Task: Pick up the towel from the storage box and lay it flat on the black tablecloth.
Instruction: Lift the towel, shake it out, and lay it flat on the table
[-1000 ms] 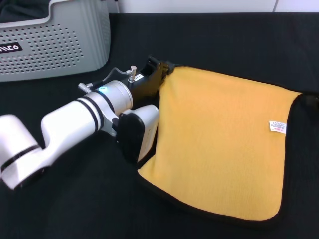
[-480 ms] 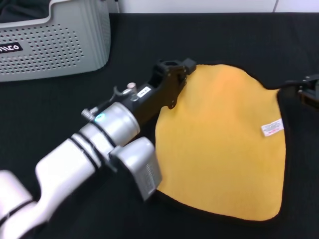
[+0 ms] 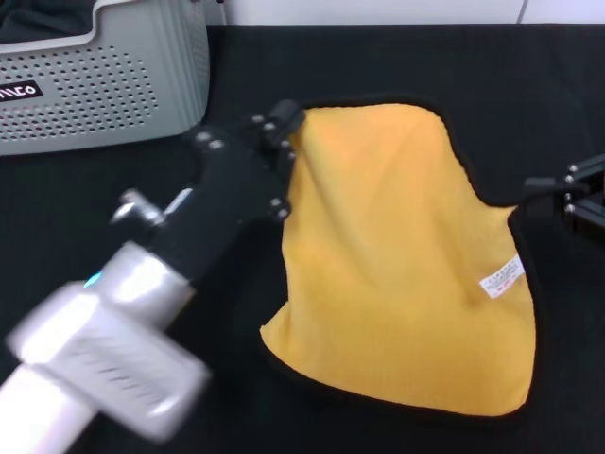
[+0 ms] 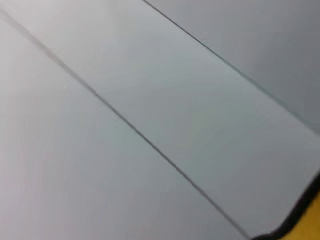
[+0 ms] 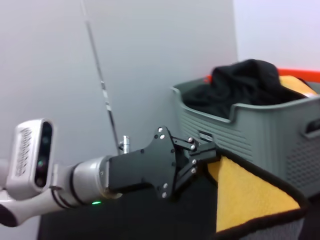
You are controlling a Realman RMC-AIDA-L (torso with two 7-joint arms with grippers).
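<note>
A wide, plain matte black tablecloth [image 3: 397, 57] fills my head view, with a pale wall strip along its far edge. On it, in front of me, I see the roughly square yellow-orange terry towel with black trim [image 3: 397, 255], out of the bin and spread yellow side up, though not flat: its far left corner is lifted and a fold runs down from there. Its small white tag [image 3: 501, 275] sits near the right edge. At the far left stands the light grey plastic storage box with perforated sides [image 3: 104, 85]; my right wrist view shows dark cloth and a bit of orange fabric heaped inside it.

My left arm reaches in from the near left, and the left gripper [image 3: 284, 128] has its fingers pinched on the towel's far left corner; the right wrist view shows the trim caught between the fingertips [image 5: 207, 152]. The right gripper [image 3: 567, 199] sits at the right edge of the head view, just beside the towel's right corner. It grips the cloth there, its fingers nearly shut.
</note>
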